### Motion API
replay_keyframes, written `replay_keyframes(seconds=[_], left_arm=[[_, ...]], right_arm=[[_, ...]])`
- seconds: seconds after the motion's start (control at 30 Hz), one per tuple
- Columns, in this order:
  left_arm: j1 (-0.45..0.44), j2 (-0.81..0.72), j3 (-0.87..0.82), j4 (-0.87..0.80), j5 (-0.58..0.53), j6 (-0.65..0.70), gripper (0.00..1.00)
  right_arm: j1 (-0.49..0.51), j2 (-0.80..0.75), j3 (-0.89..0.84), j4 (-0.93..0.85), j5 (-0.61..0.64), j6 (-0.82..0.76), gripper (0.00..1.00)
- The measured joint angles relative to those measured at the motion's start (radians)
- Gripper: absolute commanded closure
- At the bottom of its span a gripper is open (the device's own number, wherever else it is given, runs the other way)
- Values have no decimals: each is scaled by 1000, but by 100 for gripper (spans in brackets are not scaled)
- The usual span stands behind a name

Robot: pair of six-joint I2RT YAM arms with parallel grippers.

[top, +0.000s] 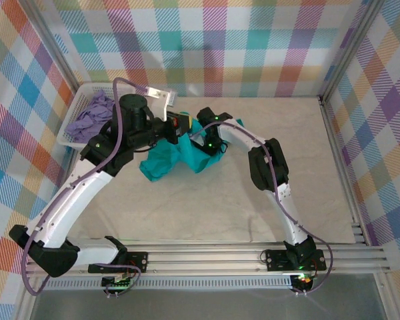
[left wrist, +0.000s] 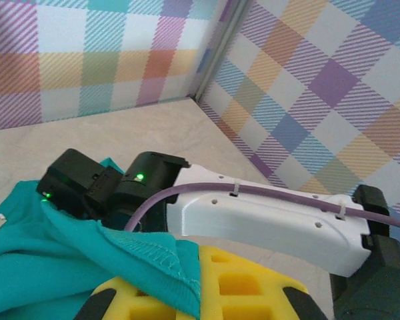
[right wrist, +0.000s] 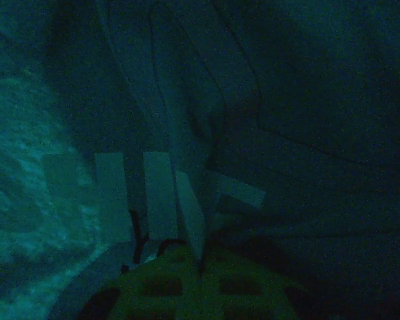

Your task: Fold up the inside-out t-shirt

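Bunched a little left of the table's [top: 273, 173] middle, the t-shirt [top: 163, 163] is clenched at a hem by the left gripper [left wrist: 200, 297] while the right gripper [right wrist: 200, 273] is closed inside it, so cloth could be twisted or let slip if pulled apart.

The counter [top: 295, 140] is a pale, marbled beige surface, and much of it is bare at the right and in the lower middle of the frame. A teal t-shirt [top: 170, 160] lies on it as a crumpled heap, a little left of the middle in the upper half. A white basket [top: 77, 110] stands in the upper left corner. Metal rails [top: 207, 257] run along the bottom edge.
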Motion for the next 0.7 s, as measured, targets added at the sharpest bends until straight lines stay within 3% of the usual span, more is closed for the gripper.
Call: replay_keyframes(seconds=[0.13, 0.33, 0.5, 0.7], left_arm=[[0, -7, -37, 1, -104, -1, 100], [34, 61, -57, 1, -228, -23, 100], [148, 202, -44, 1, -237, -69, 100], [292, 323, -45, 0, -235, -122, 100]], right_arm=[[0, -83, -146, 85, -18, 15, 100], [0, -354, -539, 308, -148, 89, 100], [0, -613, -798, 585, -280, 157, 100], [0, -781, -995, 858, -370, 225, 100]])
